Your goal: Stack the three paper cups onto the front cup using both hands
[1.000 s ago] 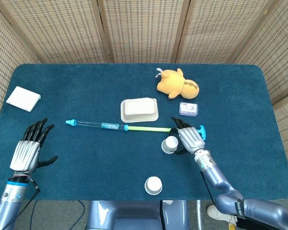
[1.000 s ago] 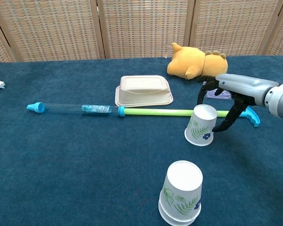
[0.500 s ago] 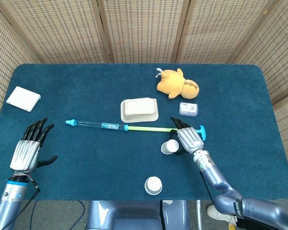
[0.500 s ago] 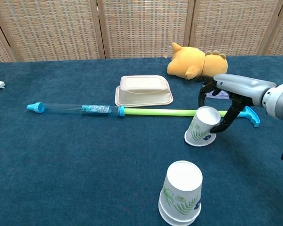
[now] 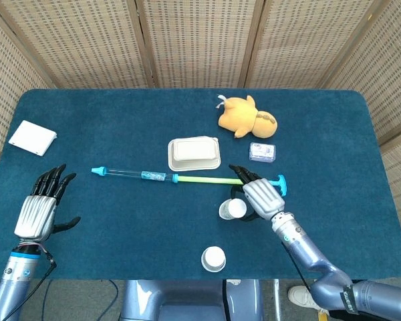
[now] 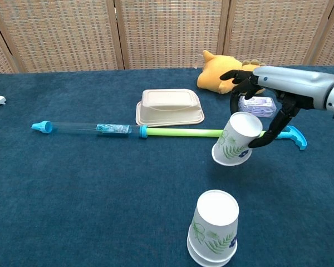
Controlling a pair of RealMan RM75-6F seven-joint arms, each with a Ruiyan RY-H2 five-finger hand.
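One paper cup (image 6: 237,139) hangs tilted and inverted in my right hand (image 6: 260,94), fingers clamped on its sides, clear of the table so it can go over the front stack (image 6: 212,229) near the table's front edge. My left hand (image 5: 41,208) idles far left, fingers spread, empty.
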